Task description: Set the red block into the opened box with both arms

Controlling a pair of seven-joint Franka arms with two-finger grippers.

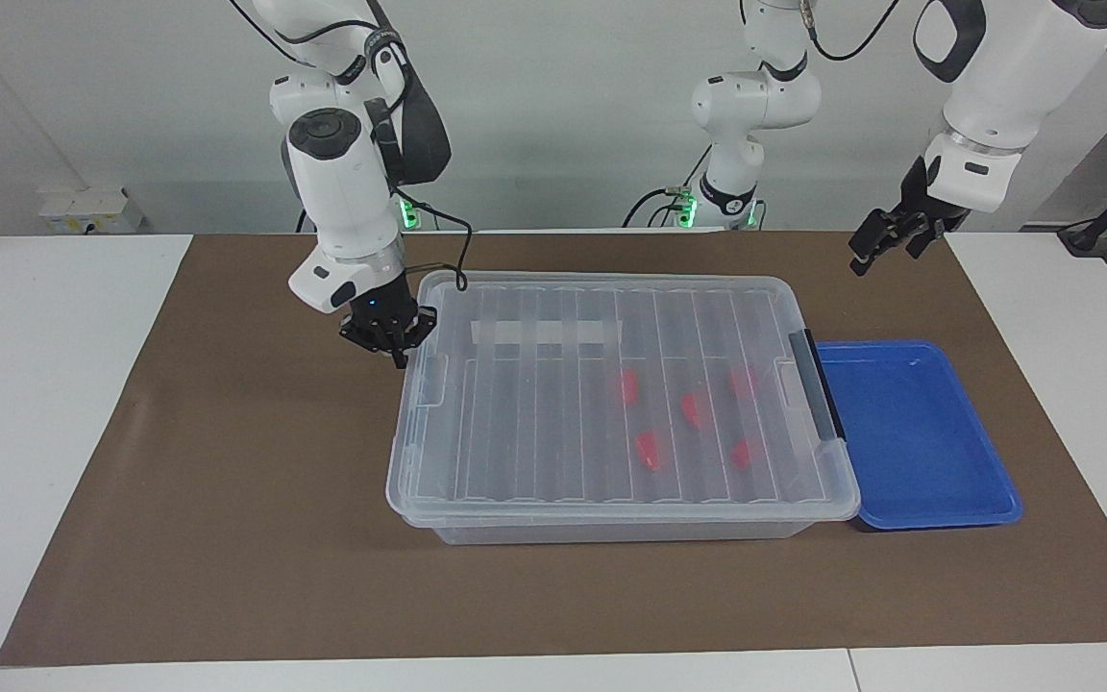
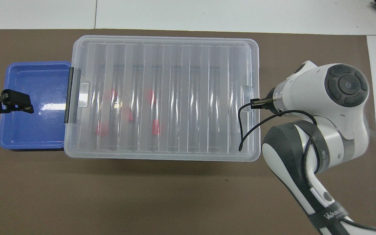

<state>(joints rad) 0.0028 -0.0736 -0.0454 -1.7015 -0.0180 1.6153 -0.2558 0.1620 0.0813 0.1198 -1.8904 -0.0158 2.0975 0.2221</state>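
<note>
We cannot see the right gripper point(image 1: 398, 358) cleanly: from overhead its wrist covers it and only a dark tip point(image 2: 259, 103) pokes out at the end edge of the ribbed see-through lid point(image 1: 611, 394). In the facing view its fingertips come together, pinched shut on the lid's edge, right at the lid's end tab. A black cable point(image 2: 245, 130) from that wrist loops over the lid's corner.

Under and just beside that gripper sits the large clear rectangular plastic box point(image 1: 611, 527), its lid lying squarely over it, with a black latch handle point(image 1: 814, 384) at the end away from the gripper and a white tape strip point(image 1: 544, 332) showing through the ribs. Inside, blurred by the ribbed plastic, we make out five small bright red chunky plastic blocks point(image 1: 647, 450), gathered in the half of the box toward the latch; their exact shapes are hard to read.

Touching the latch end of the box is a shallow blue plastic tray point(image 1: 938, 500).

The left gripper point(image 1: 885, 245) hangs up in the air with its fingers spread, holding nothing; overhead it is cut off at the frame edge point(image 2: 13, 104), over the tray's outer rim. That arm waits.
</note>
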